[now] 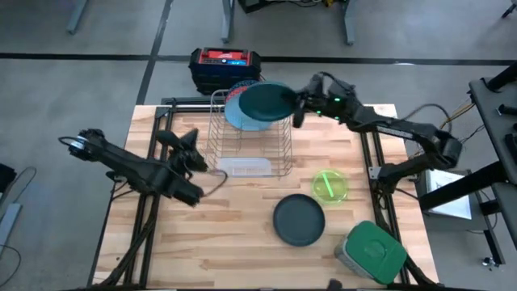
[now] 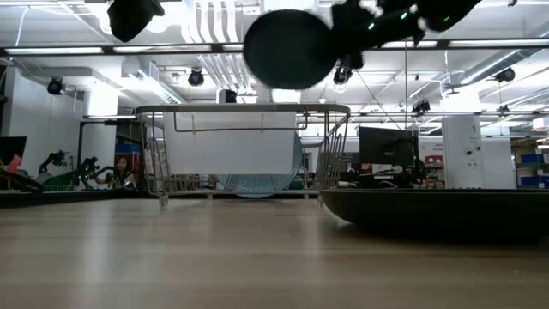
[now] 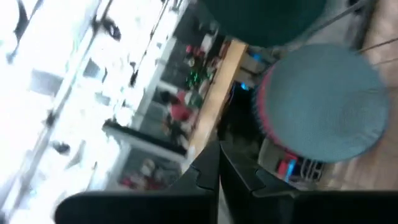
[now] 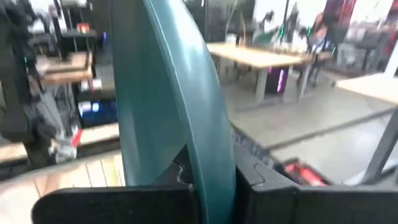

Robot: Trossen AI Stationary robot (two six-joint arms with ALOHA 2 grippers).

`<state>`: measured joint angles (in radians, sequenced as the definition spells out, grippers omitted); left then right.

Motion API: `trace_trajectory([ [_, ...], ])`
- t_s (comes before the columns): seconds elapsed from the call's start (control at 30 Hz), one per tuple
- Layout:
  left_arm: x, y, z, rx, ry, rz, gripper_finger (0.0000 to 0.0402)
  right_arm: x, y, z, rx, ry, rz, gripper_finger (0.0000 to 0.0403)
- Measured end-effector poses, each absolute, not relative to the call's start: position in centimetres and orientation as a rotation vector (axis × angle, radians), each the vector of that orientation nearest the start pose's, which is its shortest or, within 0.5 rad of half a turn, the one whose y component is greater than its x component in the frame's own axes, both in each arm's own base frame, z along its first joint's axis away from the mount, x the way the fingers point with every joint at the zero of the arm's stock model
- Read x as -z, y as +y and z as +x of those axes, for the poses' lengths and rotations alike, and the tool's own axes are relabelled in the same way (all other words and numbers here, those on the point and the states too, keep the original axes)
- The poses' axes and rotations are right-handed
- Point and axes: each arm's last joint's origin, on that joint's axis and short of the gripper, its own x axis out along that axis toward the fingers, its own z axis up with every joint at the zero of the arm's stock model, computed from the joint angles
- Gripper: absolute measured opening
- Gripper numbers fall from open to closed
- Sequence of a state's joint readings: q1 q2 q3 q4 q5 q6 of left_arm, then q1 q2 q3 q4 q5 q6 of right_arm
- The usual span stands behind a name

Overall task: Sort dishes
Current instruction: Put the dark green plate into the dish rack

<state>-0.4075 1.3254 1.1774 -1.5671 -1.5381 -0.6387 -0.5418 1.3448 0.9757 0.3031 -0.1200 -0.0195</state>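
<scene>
Two arms over the wooden worktop (image 1: 242,242). Right gripper (image 1: 296,107) is raised above the far end of the silver wire rack (image 1: 250,141), jaws clamped on the rim of a dark green plate (image 1: 265,101); in the right wrist view that plate (image 4: 168,93) stands on edge between the jaws, rim pinched at the fingertips. In the low view the held plate (image 2: 287,47) hangs clear above the rack's top rail (image 2: 244,112), not touching it.

Just below the right jaws, inside the rack, a light blue plate (image 1: 240,115) stands on edge; the left wrist view shows it (image 3: 323,106) with a reddish rim showing along one side, whether that belongs to another plate cannot be told.

Left gripper (image 1: 194,153) sits just beside the rack's side, jaws together, nothing between them.

Well apart from the right jaws, toward the near side of the worktop: a translucent neon-green bowl (image 1: 329,185), a second dark plate (image 1: 299,219) lying flat near it, and a grey container with green lid (image 1: 371,252) at the near corner. A white bin stands at the rack's near end, close to the left jaws. A red and black box (image 1: 224,65) sits on the floor beyond the worktop's far edge.
</scene>
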Motion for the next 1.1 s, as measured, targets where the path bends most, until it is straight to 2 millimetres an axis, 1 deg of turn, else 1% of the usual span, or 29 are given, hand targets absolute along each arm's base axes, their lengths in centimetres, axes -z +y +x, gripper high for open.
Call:
trace_trajectory([
  [0.1, -32.4, -4.3, 18.2, -1.051, 0.641, 0.831, 0.0000, -31.6, -17.1, 28.1, 0.455, 0.094, 0.043, 0.0020],
  [0.2, -33.2, -3.8, 17.2, -1.073, 0.582, 0.739, 0.0000, -30.4, -18.2, 29.5, 0.475, 0.186, 0.100, 0.0020],
  [0.3, -33.6, -3.8, 16.8, -1.067, 0.557, 0.655, 0.0000, -28.7, -17.9, 30.8, 0.461, 0.262, 0.128, 0.0020],
  [0.4, -33.8, -3.7, 16.4, -1.051, 0.568, 0.609, 0.0000, -27.9, -17.4, 31.5, 0.510, 0.278, 0.115, 0.0020],
  [0.5, -33.9, -3.6, 16.2, -1.058, 0.555, 0.608, 0.0000, -27.0, -17.3, 31.8, 0.612, 0.317, 0.087, 0.0020],
  [0.57, -34.1, -3.4, 16.0, -1.075, 0.532, 0.631, 0.0000, -26.9, -17.0, 32.1, 0.636, 0.319, 0.059, 0.0020],
  [0.63, -34.5, -3.3, 15.6, -1.099, 0.493, 0.665, 0.0000, -27.0, -16.7, 32.4, 0.612, 0.304, 0.033, 0.0020],
  [0.73, -35.0, -3.0, 15.0, -1.118, 0.466, 0.689, 0.0000, -26.5, -16.7, 32.7, 0.577, 0.332, -0.001, 0.0020],
  [0.8, -35.4, -2.7, 14.5, -1.124, 0.460, 0.682, 0.0000, -26.0, -16.8, 32.9, 0.570, 0.351, -0.010, 0.0020],
  [0.93, -35.9, -2.3, 13.5, -1.127, 0.450, 0.668, 0.0000, -26.0, -16.9, 33.4, 0.558, 0.343, -0.011, 0.0020],
  [1.1, -36.3, -2.0, 12.7, -1.124, 0.462, 0.687, 0.0000, -24.5, -17.4, 34.3, 0.553, 0.388, -0.021, 0.0020],
])
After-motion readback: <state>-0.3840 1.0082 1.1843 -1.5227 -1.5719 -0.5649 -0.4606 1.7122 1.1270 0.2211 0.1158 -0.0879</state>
